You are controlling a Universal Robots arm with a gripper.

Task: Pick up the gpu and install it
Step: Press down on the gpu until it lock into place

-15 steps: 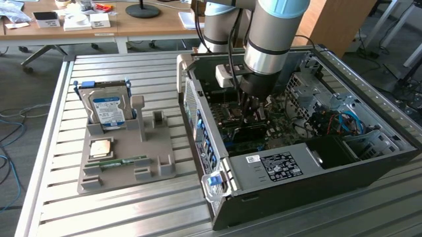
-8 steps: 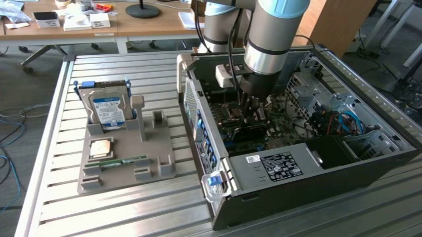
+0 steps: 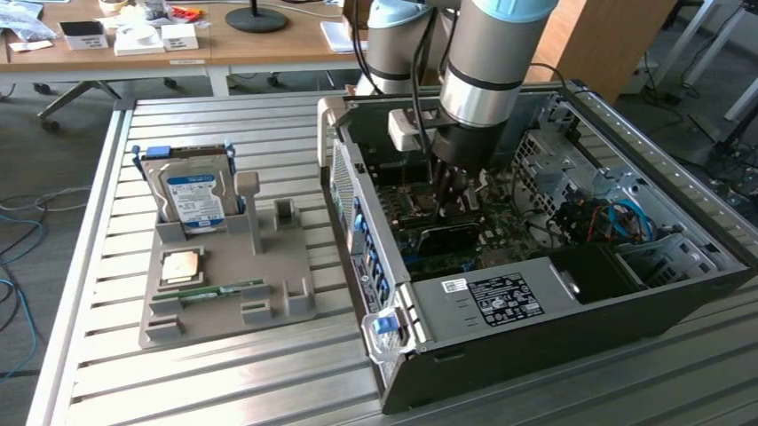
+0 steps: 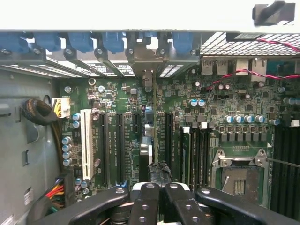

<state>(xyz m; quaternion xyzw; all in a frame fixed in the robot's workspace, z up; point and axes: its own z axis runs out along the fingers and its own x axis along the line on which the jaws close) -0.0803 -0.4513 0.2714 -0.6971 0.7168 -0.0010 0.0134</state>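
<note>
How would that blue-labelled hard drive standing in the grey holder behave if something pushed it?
The hard drive looks like a rigid metal box, so it is probably stiff and fairly heavy for its size. It stands on edge, but the grey holder surrounds its lower part, so it likely resists tipping. Its smooth casing may be slippery.
</note>
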